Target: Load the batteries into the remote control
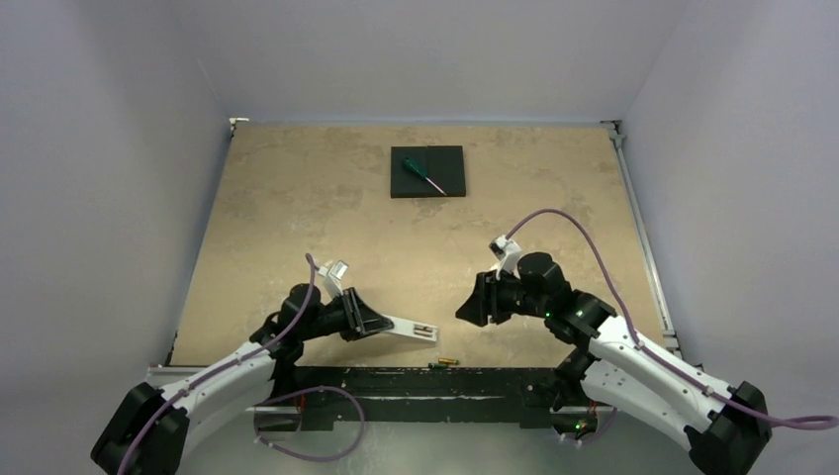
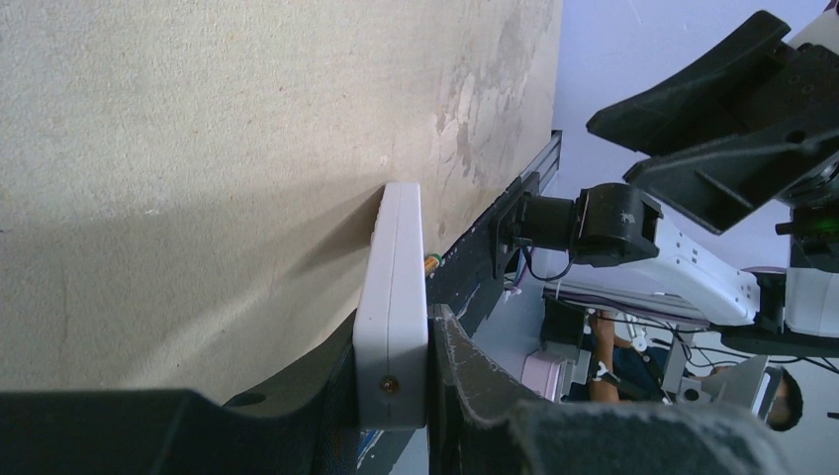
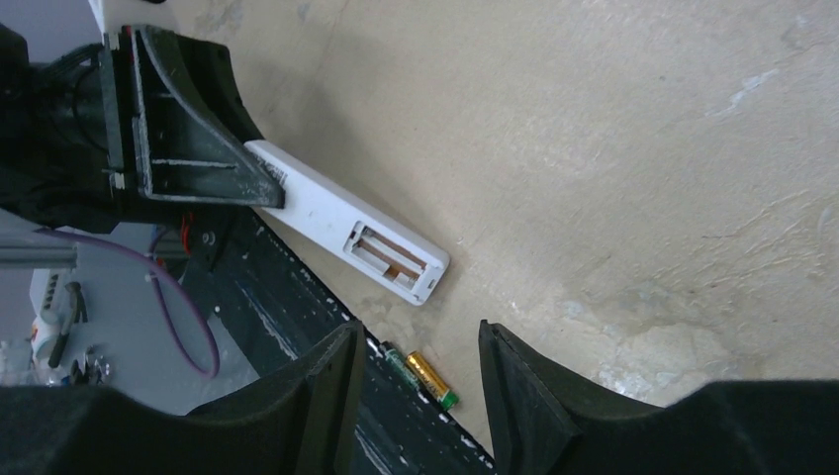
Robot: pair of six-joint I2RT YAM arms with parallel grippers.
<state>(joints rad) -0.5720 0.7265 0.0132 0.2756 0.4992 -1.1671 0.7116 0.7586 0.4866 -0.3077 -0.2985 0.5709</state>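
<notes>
My left gripper (image 1: 381,324) is shut on one end of the white remote control (image 1: 411,328), holding it low over the table near the front edge. In the left wrist view the remote (image 2: 393,287) sits edge-on between the jaws. In the right wrist view the remote (image 3: 326,208) lies back side up, and its open battery bay (image 3: 391,257) looks empty. Two batteries (image 1: 447,363) lie side by side at the table's front edge, one gold (image 3: 432,381) and one dark (image 3: 398,362). My right gripper (image 1: 470,307) is open and empty, hovering above them (image 3: 420,341).
A black square pad (image 1: 427,171) lies at the far middle of the table with a green-handled screwdriver (image 1: 421,174) on it. A black rail (image 1: 416,381) runs along the front edge right beside the batteries. Walls close in the table's sides and back.
</notes>
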